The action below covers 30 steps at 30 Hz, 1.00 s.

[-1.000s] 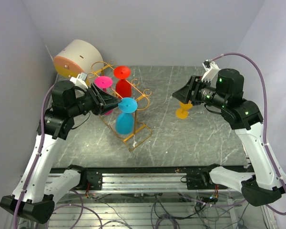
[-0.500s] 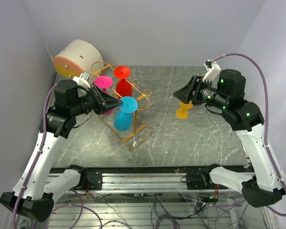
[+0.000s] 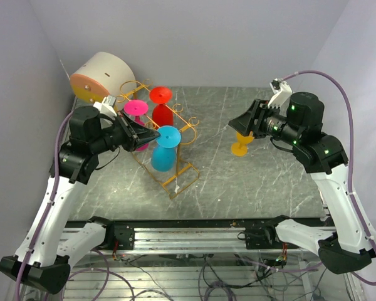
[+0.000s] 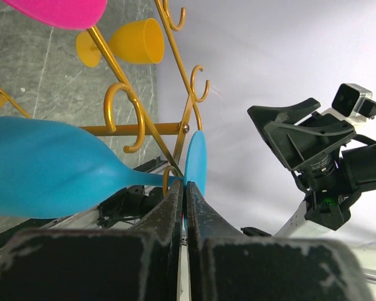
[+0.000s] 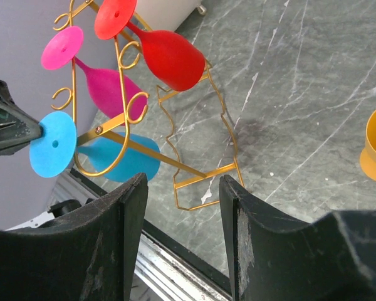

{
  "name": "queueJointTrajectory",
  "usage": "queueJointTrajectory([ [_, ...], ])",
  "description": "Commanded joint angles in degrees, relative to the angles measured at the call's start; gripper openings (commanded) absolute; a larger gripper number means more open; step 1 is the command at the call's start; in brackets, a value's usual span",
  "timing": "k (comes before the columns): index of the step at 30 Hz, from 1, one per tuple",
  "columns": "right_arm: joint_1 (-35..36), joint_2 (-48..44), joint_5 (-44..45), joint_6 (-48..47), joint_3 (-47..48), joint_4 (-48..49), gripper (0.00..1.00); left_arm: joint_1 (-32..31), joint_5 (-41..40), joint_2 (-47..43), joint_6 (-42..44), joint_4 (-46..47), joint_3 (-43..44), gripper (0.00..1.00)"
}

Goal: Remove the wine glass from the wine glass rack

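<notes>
Left fingers (image 4: 180,195) pinch the blue wine glass (image 4: 50,169) by its stem on the wine glass rack (image 4: 113,130); right fingers (image 3: 238,122) are half open, empty.

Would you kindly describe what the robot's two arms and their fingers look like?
The left arm and right arm match: white shells on the long links, black joint housings and black bases. A mauve cable runs along each. Small green lights dot the right arm's joints. The left gripper and right gripper are black, with thick, wedge-shaped fingers and a white camera module on each wrist.

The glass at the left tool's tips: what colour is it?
Blue glass; left wrist view shows it best.
</notes>
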Motion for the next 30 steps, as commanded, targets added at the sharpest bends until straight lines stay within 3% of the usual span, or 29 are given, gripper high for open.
queueJointTrajectory([
  [1, 0.12, -0.78, 0.85, 0.38, -0.44, 1.8, 0.49, -0.32, -0.54, -2.06, -1.81, 1.82, 0.41, 0.07],
  [20, 0.12, -0.82, 1.18, -0.1, -0.55, 1.75, 0.49, -0.33, -4.36, -8.84, -3.25, -3.25, 0.31, 0.07],
  [30, 0.12, -0.9, -0.4, -0.35, 0.82, 2.23, 0.49, -0.36, -6.34, -10.96, -5.99, -3.19, 8.22, 0.07],
])
